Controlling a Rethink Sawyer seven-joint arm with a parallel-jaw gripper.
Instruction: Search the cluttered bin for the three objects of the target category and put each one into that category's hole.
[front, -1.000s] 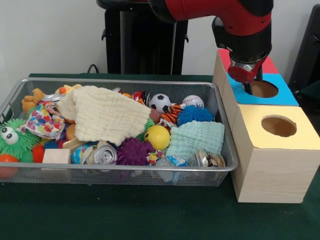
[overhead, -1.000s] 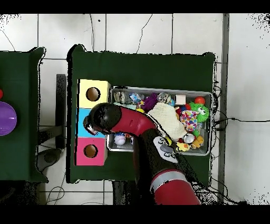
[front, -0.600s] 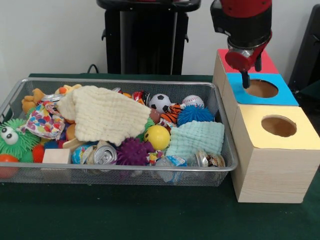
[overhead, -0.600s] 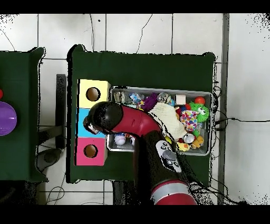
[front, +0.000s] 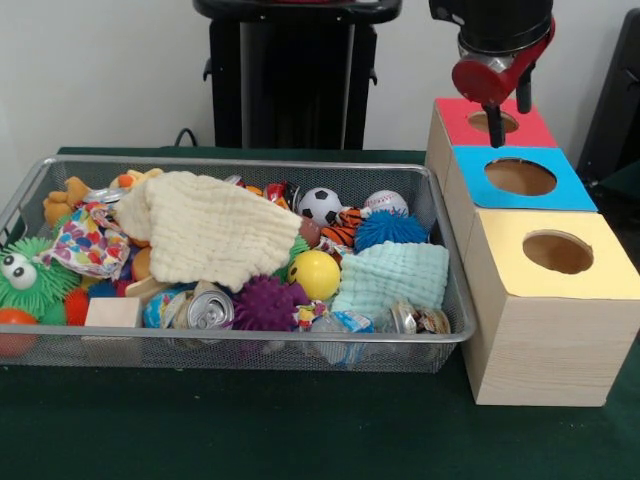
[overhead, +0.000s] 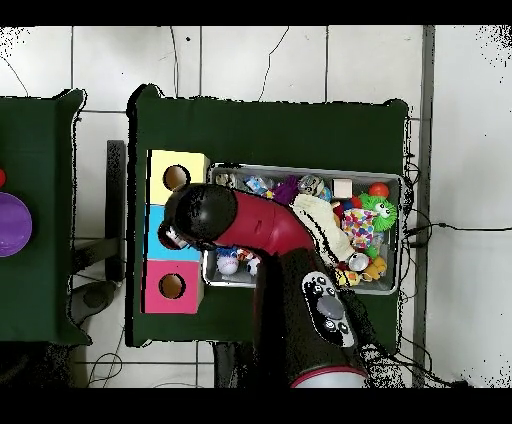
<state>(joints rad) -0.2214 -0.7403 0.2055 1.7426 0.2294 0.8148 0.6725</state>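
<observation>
My gripper (front: 508, 120) hangs high above the red box (front: 455, 118) and the blue box (front: 560, 195), fingers apart and nothing between them. The blue box's hole (front: 520, 177) lies just below and in front of it. The yellow box (front: 590, 285) with its hole (front: 557, 252) is nearest the camera. The wire bin (front: 240, 163) holds a soccer ball (front: 320, 205), a baseball (front: 386, 203), a yellow ball (front: 315, 274), spiky balls, a can (front: 209, 310) and two cloths. In the overhead view my arm (overhead: 250, 225) hides the gripper and most of the blue box.
A cream cloth (front: 205, 228) and a mint cloth (front: 392, 278) cover part of the bin's clutter. A green spiky toy (front: 25, 278) and a wooden block (front: 113, 312) sit at the bin's left end. In the overhead view a purple bowl (overhead: 12, 224) rests on a separate table.
The gripper has risen from the blue box's hole to well above the boxes, drifting slightly toward the yellow box. The bin's contents have not moved.
</observation>
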